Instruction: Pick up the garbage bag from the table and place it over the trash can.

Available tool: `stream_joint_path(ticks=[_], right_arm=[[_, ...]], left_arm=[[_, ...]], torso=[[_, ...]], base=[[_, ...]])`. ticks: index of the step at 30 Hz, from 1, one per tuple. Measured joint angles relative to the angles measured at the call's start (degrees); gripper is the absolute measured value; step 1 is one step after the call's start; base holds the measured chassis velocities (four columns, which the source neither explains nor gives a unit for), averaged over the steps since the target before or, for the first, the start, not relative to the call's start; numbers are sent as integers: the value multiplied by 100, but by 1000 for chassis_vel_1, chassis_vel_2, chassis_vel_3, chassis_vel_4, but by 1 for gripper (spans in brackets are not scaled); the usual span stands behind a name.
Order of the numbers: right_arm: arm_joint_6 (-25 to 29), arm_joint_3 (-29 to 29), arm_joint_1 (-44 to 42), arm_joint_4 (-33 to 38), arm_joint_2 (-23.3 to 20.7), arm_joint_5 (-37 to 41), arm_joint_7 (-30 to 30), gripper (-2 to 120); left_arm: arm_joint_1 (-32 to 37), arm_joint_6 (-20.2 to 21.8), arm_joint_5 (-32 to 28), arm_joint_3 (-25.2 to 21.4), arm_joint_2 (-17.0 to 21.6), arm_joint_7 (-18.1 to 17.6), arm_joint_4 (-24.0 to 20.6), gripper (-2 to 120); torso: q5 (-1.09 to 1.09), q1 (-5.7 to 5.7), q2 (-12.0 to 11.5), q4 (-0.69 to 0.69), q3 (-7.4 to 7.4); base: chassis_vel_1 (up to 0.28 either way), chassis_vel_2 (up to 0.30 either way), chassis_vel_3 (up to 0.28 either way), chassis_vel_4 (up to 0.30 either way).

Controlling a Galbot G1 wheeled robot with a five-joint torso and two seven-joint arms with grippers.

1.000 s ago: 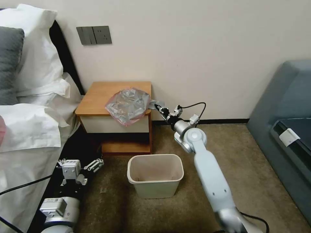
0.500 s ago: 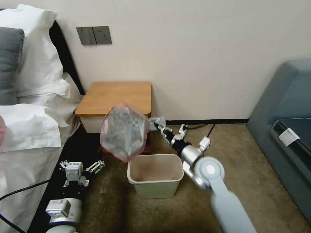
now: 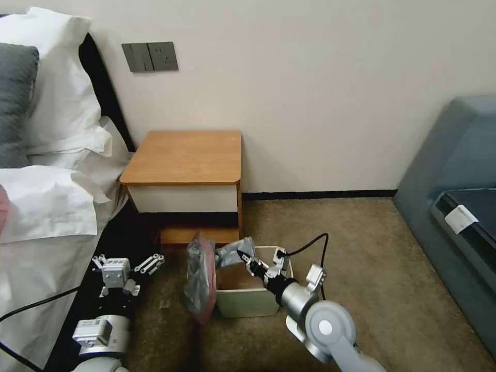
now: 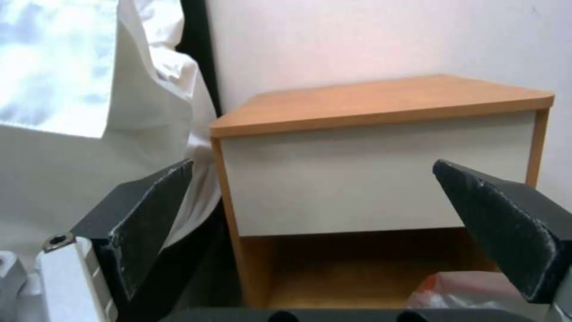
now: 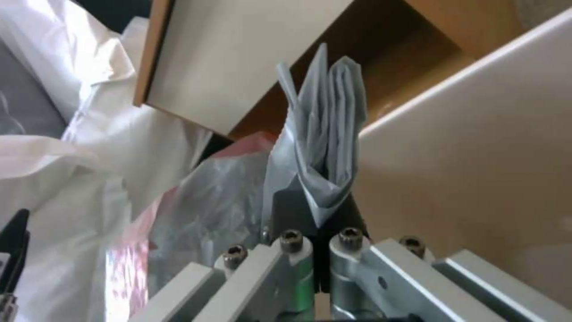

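Bag (image 3: 201,281) of thin grey plastic with a pinkish-red edge hangs in the air just beside the left wall of the trash can (image 3: 248,302), its crumpled body drooping toward the carpet (image 3: 361,243) while a bunched corner stretches over the can's far-left rim. The right hand (image 3: 242,255) is closed on that bunched corner, poised above the can's opening; in the right wrist view the grey folds (image 5: 325,147) rise pinched between the shut fingers, with the can's pale wall (image 5: 477,156) alongside. The beige can stands on the carpet in front of the bench (image 3: 188,155), below its low shelf, and the bench's orange-brown top is bare. The left hand (image 3: 126,266) hangs low beside the bed's white sheets (image 3: 46,206), well apart from the bag, its fingers spread open and holding nothing; its wrist view looks between the dark pads (image 4: 149,214) at the bench's cream drawer front (image 4: 375,179).
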Motion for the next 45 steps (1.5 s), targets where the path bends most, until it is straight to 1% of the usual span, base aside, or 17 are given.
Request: stream_joint_path(ticks=[4, 8, 9, 12, 13, 16, 17, 20, 21, 23, 24, 26, 31, 37, 39, 44, 45], right_arm=[[80, -55, 71, 2, -67, -165, 374, 1], [-66, -64, 208, 209, -199, 112, 1286, 19], [-66, -64, 208, 209, -199, 112, 1286, 19], [-211, -15, 287, 397, -340, 412, 1733, 32], [-211, -15, 287, 397, -340, 412, 1733, 32], [-349, 54, 291, 661, -514, 838, 2090, 47], [-349, 54, 291, 661, -514, 838, 2090, 47], [-393, 225, 110, 1007, -676, 915, 2231, 64], [-393, 225, 110, 1007, -676, 915, 2231, 64], [-408, 383, -37, 1256, -754, 980, 2339, 74], [-408, 383, -37, 1256, -754, 980, 2339, 74], [-453, 651, -215, 1596, -846, 1184, 2478, 86], [-413, 861, -274, 1776, -888, 1232, 2541, 99], [-324, 901, -143, 1801, -842, 1086, 2601, 100], [-297, 894, -80, 1780, -764, 905, 2584, 100], [-279, 848, -93, 1740, -682, 668, 2526, 100], [-275, 837, -125, 1739, -655, 567, 2479, 100]], left_arm=[[-20, -18, -55, 0, 1, -11, 49, 100], [-74, -93, -105, 4, 12, -84, 109, 100], [-74, -93, -105, 4, 12, -84, 109, 100], [-93, -108, -175, -9, 38, -135, 100, 100], [-93, -108, -175, -9, 38, -135, 100, 100], [-77, -105, -233, -52, 65, -159, 12, 100], [-77, -105, -233, -52, 65, -159, 12, 100], [-57, -86, -263, -71, 63, -169, -27, 100], [-57, -86, -263, -71, 63, -169, -27, 100], [-49, -75, -264, -62, 56, -169, -42, 100], [-49, -75, -264, -62, 56, -169, -42, 100], [-34, -50, -264, -42, 44, -168, -69, 100], [6, 90, -284, 23, 26, -174, -89, 100], [49, 275, -351, 242, 73, -179, -110, 100], [53, 557, -428, 494, 162, -179, -125, 100], [48, 832, -458, 860, 274, -213, -111, 100], [29, 928, -459, 1058, 309, -278, -54, 100]], torso=[[0, 0, 0, 0, 0], [0, 0, 0, 0, 0], [0, 0, 0, 0, 0], [0, 0, 0, 0, 0], [0, 0, 0, 0, 0], [1, 0, 0, 0, 0], [1, 0, 0, 0, 0], [1, 0, 0, 0, 0], [1, 0, 0, 0, 0], [1, 0, 0, 0, 0], [1, 0, 0, 0, 0], [1, 0, 0, -1, 0], [1, 0, 0, 0, 0], [1, 0, 0, 0, 0], [1, 0, 0, 0, 0], [1, 0, 0, 0, 0], [0, 0, 0, 0, 0]], base=[[0, 0, 0, 0], [0, 0, 0, 0], [0, 0, 0, 0], [0, 0, 0, 0], [0, 0, 0, 0], [0, 0, 0, 0], [0, 0, 0, 0], [0, 0, 0, 0], [0, 0, 0, 0], [0, 0, 0, 0], [0, 0, 0, 0], [0, 0, 0, 0], [0, 0, 0, 0], [0, 0, 0, 0], [0, 0, 0, 0], [0, 0, 0, 0], [0, 0, 0, 0]])
